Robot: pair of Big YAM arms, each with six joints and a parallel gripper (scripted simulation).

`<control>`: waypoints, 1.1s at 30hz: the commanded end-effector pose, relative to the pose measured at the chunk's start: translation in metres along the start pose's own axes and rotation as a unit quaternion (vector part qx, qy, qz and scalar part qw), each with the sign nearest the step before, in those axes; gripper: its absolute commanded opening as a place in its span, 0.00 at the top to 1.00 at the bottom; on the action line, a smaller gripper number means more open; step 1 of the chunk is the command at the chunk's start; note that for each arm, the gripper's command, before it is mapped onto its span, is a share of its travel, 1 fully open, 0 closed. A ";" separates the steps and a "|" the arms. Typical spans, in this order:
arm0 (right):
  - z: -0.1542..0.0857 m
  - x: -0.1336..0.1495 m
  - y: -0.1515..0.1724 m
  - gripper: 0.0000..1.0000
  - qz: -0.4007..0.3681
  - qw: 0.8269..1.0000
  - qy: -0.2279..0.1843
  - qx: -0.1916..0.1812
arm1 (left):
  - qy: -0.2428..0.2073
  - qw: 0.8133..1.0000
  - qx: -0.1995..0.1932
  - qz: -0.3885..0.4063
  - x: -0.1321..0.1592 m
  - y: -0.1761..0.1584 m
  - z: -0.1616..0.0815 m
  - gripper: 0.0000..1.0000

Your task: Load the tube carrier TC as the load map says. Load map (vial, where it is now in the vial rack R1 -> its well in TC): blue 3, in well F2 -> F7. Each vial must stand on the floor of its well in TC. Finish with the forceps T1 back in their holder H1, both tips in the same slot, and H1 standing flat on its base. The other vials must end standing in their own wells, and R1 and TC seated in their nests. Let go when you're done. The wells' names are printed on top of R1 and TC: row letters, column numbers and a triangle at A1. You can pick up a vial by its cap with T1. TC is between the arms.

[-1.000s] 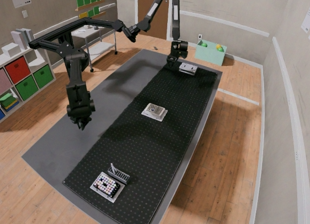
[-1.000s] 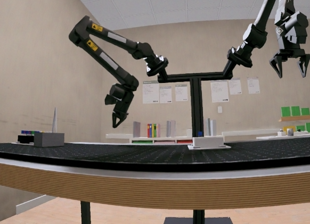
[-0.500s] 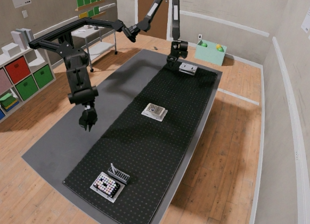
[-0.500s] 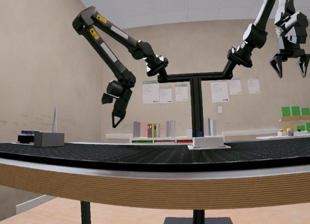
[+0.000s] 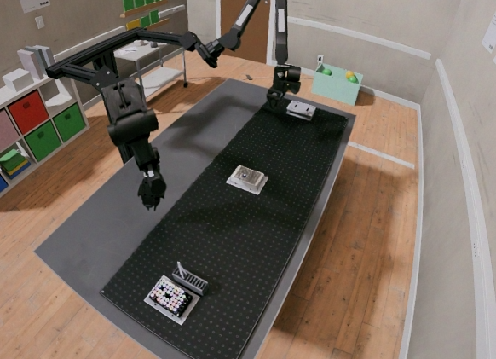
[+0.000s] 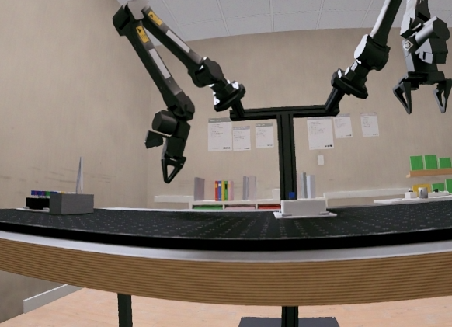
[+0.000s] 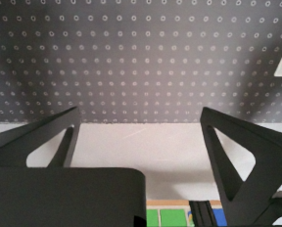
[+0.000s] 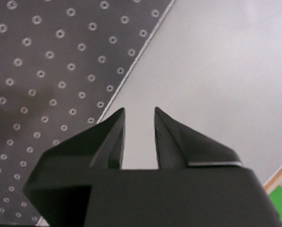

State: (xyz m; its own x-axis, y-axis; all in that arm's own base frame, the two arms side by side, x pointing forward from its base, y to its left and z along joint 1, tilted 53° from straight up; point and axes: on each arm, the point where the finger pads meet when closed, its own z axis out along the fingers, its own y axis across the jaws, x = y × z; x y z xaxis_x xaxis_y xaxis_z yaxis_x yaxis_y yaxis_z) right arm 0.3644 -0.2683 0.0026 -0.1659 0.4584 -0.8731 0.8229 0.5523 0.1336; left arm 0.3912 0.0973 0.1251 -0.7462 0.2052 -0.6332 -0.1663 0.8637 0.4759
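Rack R1 [image 6: 36,203] stands at the near end of the mat in the top view, with many capped vials. Holder H1 [image 5: 193,286] [image 6: 71,203] stands beside it. Forceps T1 [image 5: 181,269] [image 6: 80,175] stand in H1, slightly tilted; their tips are hidden. Carrier TC [image 5: 256,178] [image 6: 303,208] sits at mid-mat. A blue-capped vial [image 6: 291,195] stands in it; its well is too small to read. My right gripper [image 5: 149,208] [image 6: 168,182] [image 8: 139,113] is slightly open and empty, high over the grey table strip. My left gripper [image 6: 425,113] [image 7: 140,113] is wide open, empty and high up at the far end.
A pale block [image 5: 301,108] on a base sits at the far end of the black mat [image 5: 239,234], near my left gripper. The post and crossbar [image 6: 286,147] that carry both arms stand behind the table. R1 and H1 are close together.
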 end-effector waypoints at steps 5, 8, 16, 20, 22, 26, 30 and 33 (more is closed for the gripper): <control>-0.014 -0.011 0.034 0.76 -0.069 0.997 0.009 -0.023 | -0.007 1.000 -0.001 0.001 -0.004 0.001 -0.001 0.00; -0.021 -0.013 0.044 0.76 -0.100 0.994 0.015 -0.032 | -0.007 1.000 -0.001 0.001 -0.004 0.001 -0.001 0.00; -0.036 -0.018 0.061 0.76 -0.163 0.985 0.024 -0.048 | -0.007 1.000 -0.001 0.001 -0.004 0.001 -0.001 0.00; -0.046 -0.022 0.073 0.76 -0.175 0.983 0.025 -0.052 | -0.007 1.000 -0.001 0.001 -0.004 0.001 -0.001 0.00; -0.052 -0.023 0.079 0.76 -0.200 0.977 0.029 -0.062 | -0.007 1.000 -0.001 0.001 -0.004 0.001 -0.001 0.00; -0.061 -0.025 0.087 0.76 -0.231 0.970 0.032 -0.072 | -0.007 1.000 -0.001 0.001 -0.004 0.001 -0.001 0.00; -0.071 -0.026 0.095 0.76 -0.268 0.959 0.035 -0.084 | -0.007 1.000 -0.001 0.001 -0.004 0.001 -0.001 0.00; -0.081 -0.029 0.101 0.76 -0.293 0.951 0.037 -0.089 | -0.007 1.000 -0.001 0.001 -0.004 0.001 -0.001 0.00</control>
State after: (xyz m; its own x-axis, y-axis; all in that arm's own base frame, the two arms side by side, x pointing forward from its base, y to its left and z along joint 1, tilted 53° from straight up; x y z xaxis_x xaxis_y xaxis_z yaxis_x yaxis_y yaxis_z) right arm 0.4032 -0.1811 0.0685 -0.5712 0.1490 -0.8071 0.5344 0.8139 -0.2279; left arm 0.3912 0.0973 0.1251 -0.7462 0.2053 -0.6333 -0.1663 0.8637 0.4759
